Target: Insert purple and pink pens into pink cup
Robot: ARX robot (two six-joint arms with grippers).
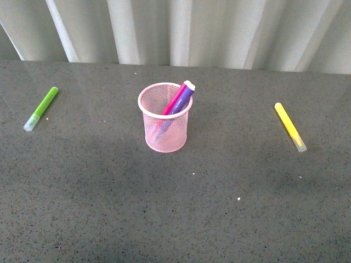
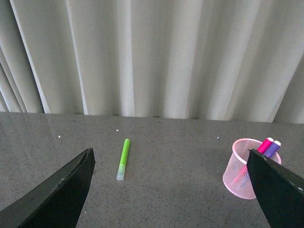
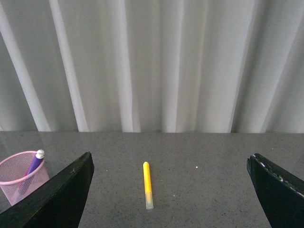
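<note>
The pink cup (image 1: 164,120) stands upright in the middle of the grey table. Inside it lean the purple pen (image 1: 182,97) and the pink pen (image 1: 174,99), their tops resting against the right side of the rim. In the left wrist view the pink cup (image 2: 241,171) shows with both pen tops, purple pen (image 2: 272,148) and pink pen (image 2: 265,145), partly behind one black finger. The left gripper (image 2: 171,190) is open, held back from the table with nothing between its fingers. The right gripper (image 3: 171,190) is open too and empty; its view catches the pink cup (image 3: 19,183). Neither arm shows in the front view.
A lime green marker (image 1: 41,109) lies at the far left of the table, also in the left wrist view as the green marker (image 2: 123,159). A yellow marker (image 1: 290,126) lies at the right, seen as the yellow marker (image 3: 147,185). White curtains (image 1: 175,30) hang behind the table.
</note>
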